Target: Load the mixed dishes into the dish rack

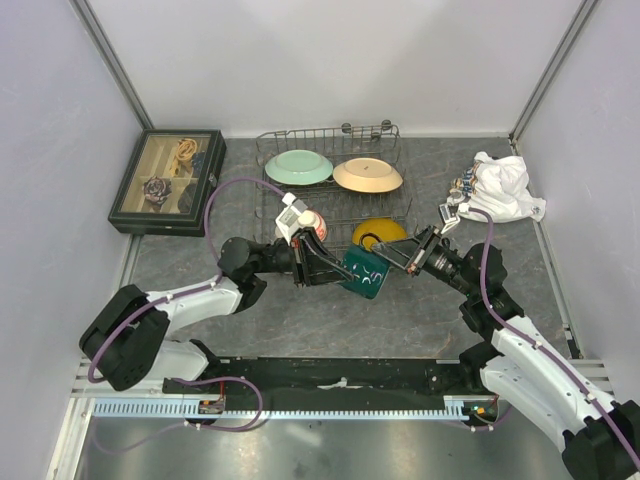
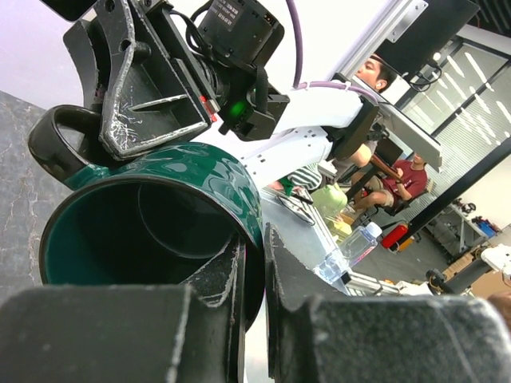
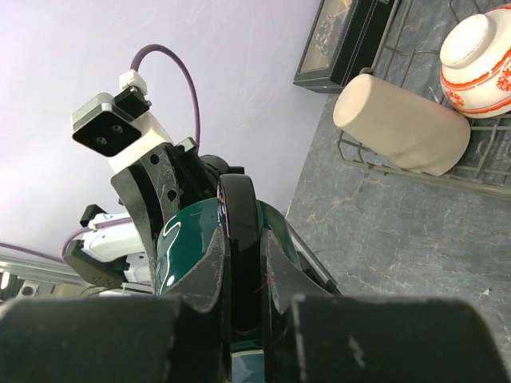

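Note:
The dark green mug (image 1: 362, 272) hangs above the table just in front of the dish rack (image 1: 330, 133), held between both grippers. My left gripper (image 1: 335, 268) is shut on its rim (image 2: 254, 239), one finger inside the mug (image 2: 200, 171) and one outside. My right gripper (image 1: 397, 262) is shut on the mug's black handle (image 3: 239, 207). In the rack stand the pale green plate (image 1: 298, 167), the tan plate (image 1: 368, 176) and the yellow plate (image 1: 380, 232). The red-orange bowl (image 3: 479, 56) sits upside down there, with the beige cup (image 3: 399, 124) upside down beside it.
A dark glass-topped display box (image 1: 168, 182) stands at the back left. A white cloth bundle (image 1: 505, 188) lies at the back right with small objects (image 1: 458, 198) beside it. White walls close in the table on three sides.

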### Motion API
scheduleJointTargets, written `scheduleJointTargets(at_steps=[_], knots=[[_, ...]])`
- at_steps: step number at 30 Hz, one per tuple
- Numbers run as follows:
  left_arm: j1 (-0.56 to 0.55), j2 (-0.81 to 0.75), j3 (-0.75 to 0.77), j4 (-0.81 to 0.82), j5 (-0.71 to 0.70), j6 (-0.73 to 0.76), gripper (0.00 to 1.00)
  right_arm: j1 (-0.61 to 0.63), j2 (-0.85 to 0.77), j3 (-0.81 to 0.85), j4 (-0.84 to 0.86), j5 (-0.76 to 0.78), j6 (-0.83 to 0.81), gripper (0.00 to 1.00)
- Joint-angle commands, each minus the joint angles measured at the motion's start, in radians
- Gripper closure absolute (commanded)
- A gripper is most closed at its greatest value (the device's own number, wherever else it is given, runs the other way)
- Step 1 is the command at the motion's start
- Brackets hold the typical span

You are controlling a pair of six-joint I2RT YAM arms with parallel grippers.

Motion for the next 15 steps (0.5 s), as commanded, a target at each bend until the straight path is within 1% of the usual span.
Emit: scheduleJointTargets(at_steps=[1, 2, 3, 6, 11, 14, 15], knots=[[-0.005, 0.022, 0.013, 0.373, -0.069, 0.023, 0.77, 0.008, -0.009, 0.034, 0.044, -0.067, 0.029, 1.00], [-0.005, 0.023, 0.005, 0.373, -0.070, 0.023, 0.73, 0.007, -0.009, 0.036, 0.044, -0.067, 0.025, 1.00], [-0.005, 0.028, 0.004, 0.373, -0.072, 0.021, 0.65, 0.005, -0.010, 0.036, 0.040, -0.068, 0.025, 1.00], [-0.005, 0.034, -0.008, 0.373, -0.075, 0.020, 0.55, 0.002, -0.016, 0.034, 0.037, -0.067, 0.025, 1.00], [-0.005, 0.045, -0.021, 0.373, -0.073, 0.018, 0.52, -0.009, -0.026, 0.027, 0.033, -0.067, 0.036, 1.00], [-0.005, 0.054, -0.027, 0.373, -0.072, 0.018, 0.48, -0.013, -0.033, 0.030, 0.027, -0.071, 0.035, 1.00], [-0.003, 0.056, -0.030, 0.371, -0.072, 0.020, 0.45, -0.016, -0.036, 0.033, 0.021, -0.073, 0.033, 1.00]])
